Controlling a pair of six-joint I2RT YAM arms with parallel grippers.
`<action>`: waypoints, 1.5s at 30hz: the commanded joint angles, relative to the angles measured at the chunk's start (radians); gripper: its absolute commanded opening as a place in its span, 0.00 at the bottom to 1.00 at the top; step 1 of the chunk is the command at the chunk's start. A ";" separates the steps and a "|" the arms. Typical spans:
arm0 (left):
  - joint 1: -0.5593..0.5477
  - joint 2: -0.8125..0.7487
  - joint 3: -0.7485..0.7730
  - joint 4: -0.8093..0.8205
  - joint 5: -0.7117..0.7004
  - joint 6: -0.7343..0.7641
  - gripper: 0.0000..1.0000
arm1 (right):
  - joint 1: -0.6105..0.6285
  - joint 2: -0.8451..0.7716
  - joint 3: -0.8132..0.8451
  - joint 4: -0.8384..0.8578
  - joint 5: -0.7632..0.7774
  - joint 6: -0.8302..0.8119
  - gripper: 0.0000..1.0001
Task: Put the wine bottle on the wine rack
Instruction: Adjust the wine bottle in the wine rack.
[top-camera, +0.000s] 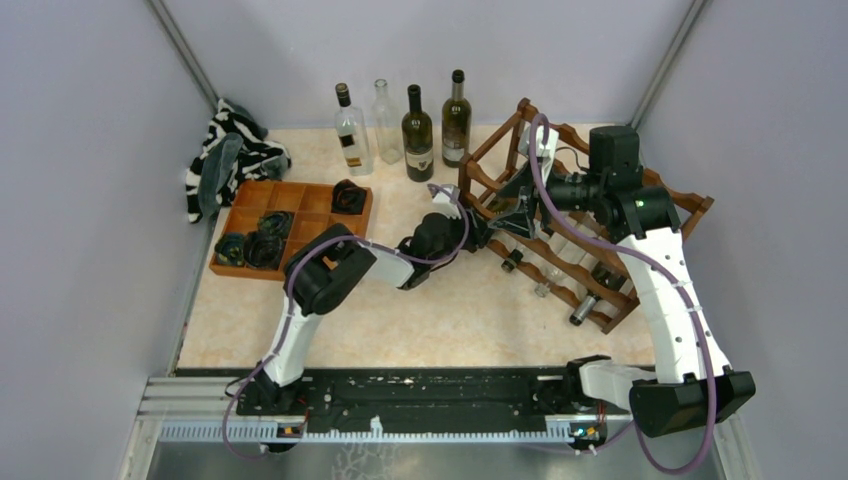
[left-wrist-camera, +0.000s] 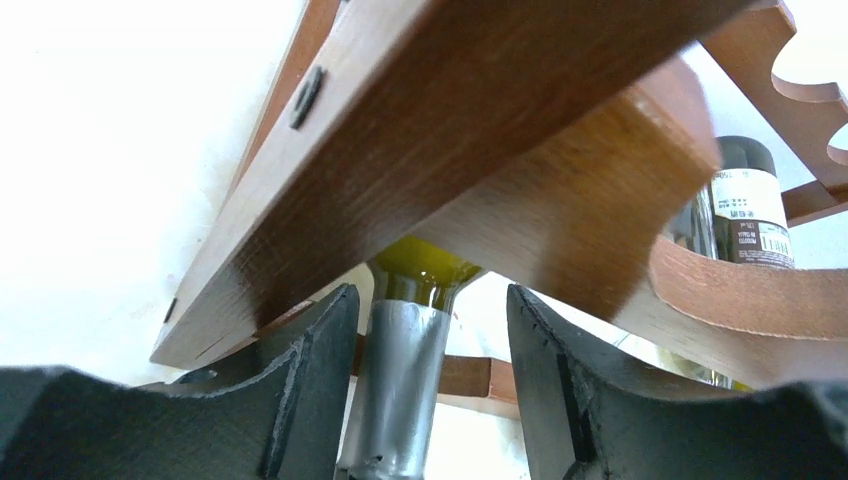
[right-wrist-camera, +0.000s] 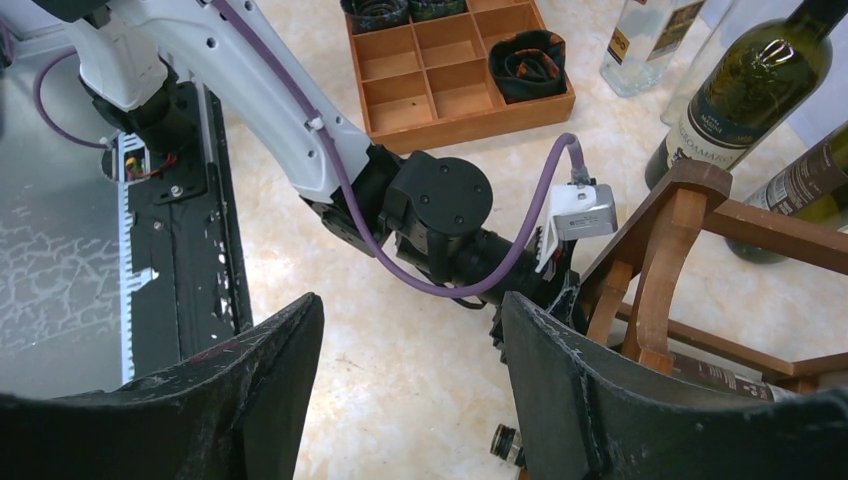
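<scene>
The green-glass, grey-foil-necked wine bottle (left-wrist-camera: 400, 390) lies in the dark reddish-brown wooden wine rack (left-wrist-camera: 480, 140) with scalloped rails, which sits at about 3 o'clock from the table's middle. The bottle's shoulder is tucked under a rail and its neck pokes out toward 7 or 8 o'clock. The left gripper (left-wrist-camera: 430, 295) straddles that neck with its black fingers (left-wrist-camera: 320, 350) parted, a gap showing on each side, so it grips nothing. The placing looks all but done, and what is left is a clean exit. Back the left gripper straight out along the line of the neck toward 7 or 8 o'clock, keeping the neck centred so neither finger drags the foil and tugs the bottle loose. How well the body is cradled is hidden, so go slowly. The right gripper (right-wrist-camera: 410, 300) hangs wide and empty over the rack's 9 o'clock end and should stay clear.
</scene>
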 joint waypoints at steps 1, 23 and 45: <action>0.002 -0.069 -0.042 -0.013 -0.048 0.050 0.64 | -0.005 -0.034 0.009 0.014 -0.022 -0.019 0.65; 0.001 -0.421 -0.368 -0.136 0.061 0.176 0.53 | -0.005 -0.047 -0.007 -0.004 -0.019 -0.046 0.65; 0.002 -0.314 -0.255 -0.408 0.180 0.212 0.34 | -0.005 -0.060 -0.030 -0.005 -0.019 -0.056 0.65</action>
